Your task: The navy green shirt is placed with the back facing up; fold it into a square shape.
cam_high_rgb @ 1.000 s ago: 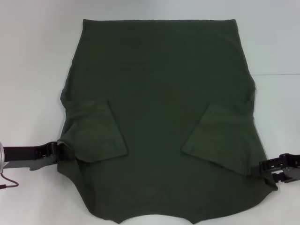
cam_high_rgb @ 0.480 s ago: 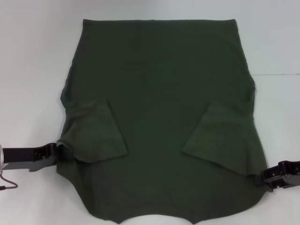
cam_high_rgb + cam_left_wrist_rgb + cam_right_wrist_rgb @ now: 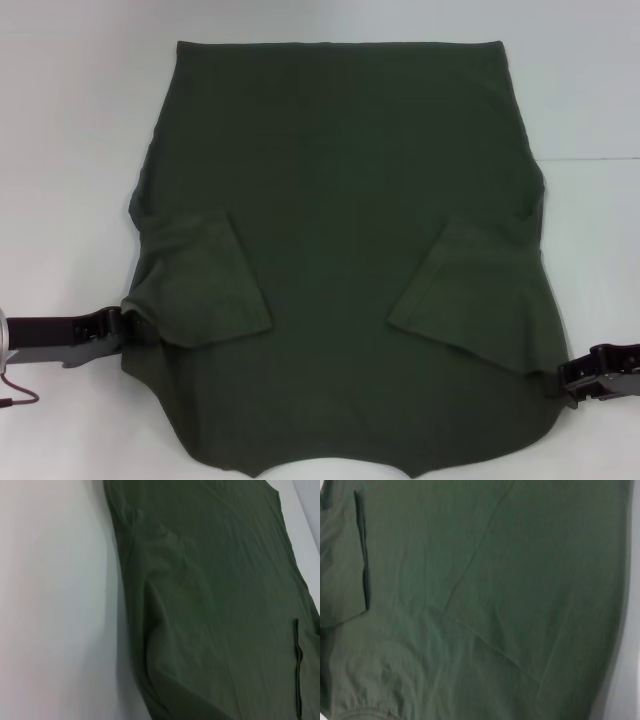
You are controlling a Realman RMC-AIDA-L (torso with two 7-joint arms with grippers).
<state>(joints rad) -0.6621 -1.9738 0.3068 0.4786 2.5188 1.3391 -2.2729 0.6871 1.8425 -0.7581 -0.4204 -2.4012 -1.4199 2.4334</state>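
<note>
**So, shirt flat on the table, a gripper at each side**

Basically the shirt is spread out back-up on the white table, and it fills most of the head view. Straight hem at the far end, collar end nearest the robot, running off the near edge of the picture. Both short sleeves are folded inward and lie on top of the body: the left sleeve and the right sleeve, each angled toward the middle with a bare strip of shirt between them.

Left gripper is low at the shirt's left edge, right by the shoulder next to the folded left sleeve. It's touching the cloth there, and the edge bunches up a bit at that spot. Whether its fingers are pinching the fabric or just sitting against it, I honestly can't tell.

Right gripper sits at the opposite edge, just beside the right shoulder, low over the table. Same deal, can't tell if its fingers are spread or pressed together, or if it's got hold of anything.

Both wrist views are mostly green cloth: the left one shows the shirt's side edge against the table, the right one shows a sleeve hem and seam lines.
</note>
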